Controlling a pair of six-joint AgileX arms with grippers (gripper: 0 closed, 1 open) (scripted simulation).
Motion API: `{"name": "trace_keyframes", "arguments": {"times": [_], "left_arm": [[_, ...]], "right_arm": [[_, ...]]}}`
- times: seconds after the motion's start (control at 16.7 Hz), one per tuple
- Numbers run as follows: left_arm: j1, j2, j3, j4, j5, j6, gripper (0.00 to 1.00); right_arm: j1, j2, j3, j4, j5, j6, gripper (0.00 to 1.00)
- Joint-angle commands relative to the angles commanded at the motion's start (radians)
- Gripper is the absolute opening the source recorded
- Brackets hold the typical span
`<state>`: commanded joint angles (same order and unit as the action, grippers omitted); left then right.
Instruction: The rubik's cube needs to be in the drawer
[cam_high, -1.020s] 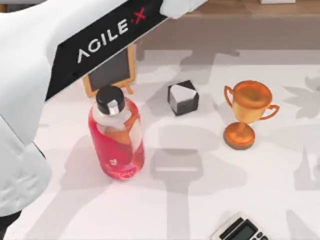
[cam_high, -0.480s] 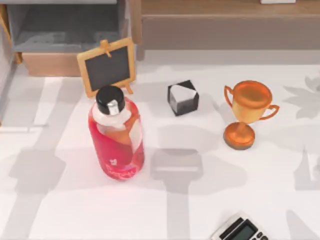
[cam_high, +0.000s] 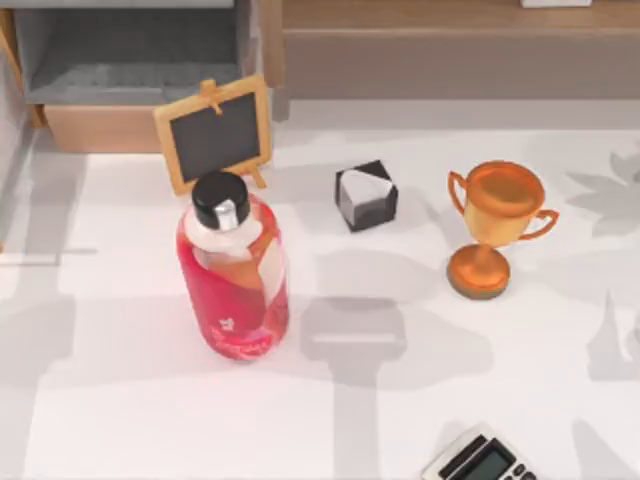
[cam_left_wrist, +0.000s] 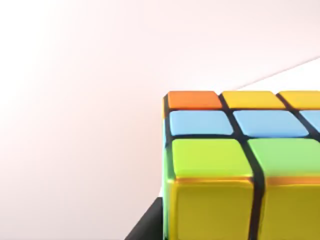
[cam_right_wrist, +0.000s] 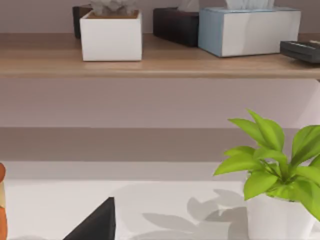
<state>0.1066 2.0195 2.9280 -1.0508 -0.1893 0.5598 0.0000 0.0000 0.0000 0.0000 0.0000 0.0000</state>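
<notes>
One rubik's cube (cam_left_wrist: 240, 165), one open drawer (cam_high: 130, 60), one bottle (cam_high: 232, 270).

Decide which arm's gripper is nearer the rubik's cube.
Left. The rubik's cube sits right in front of the left wrist camera, while the right wrist camera faces a shelf and a potted plant.

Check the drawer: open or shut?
Open. In the top view the drawer is pulled out, its grey floor exposed behind the tan front panel. No rubik's cube lies on the visible floor; the left wrist view shows it close up.
</notes>
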Motion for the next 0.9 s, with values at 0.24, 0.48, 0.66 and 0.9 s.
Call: {"name": "trace_keyframes", "arguments": {"times": [0.24,0.48,0.66,0.9], "left_arm": [[0.157,0.201,0.031,-0.271,0.073,-0.045,0.0],[0.229,0.456,0.019,-0.478,0.144,-0.105,0.0],[0.241,0.629,-0.003,-0.581,0.182,-0.152,0.0],[0.226,0.759,-0.024,-0.635,0.204,-0.191,0.0]], "right_arm": [[0.0,0.0,0.0,0.0,0.0,0.0,1.0],[0.0,0.0,0.0,0.0,0.0,0.0,1.0],[0.0,0.0,0.0,0.0,0.0,0.0,1.0],[0.0,0.0,0.0,0.0,0.0,0.0,1.0]]}}
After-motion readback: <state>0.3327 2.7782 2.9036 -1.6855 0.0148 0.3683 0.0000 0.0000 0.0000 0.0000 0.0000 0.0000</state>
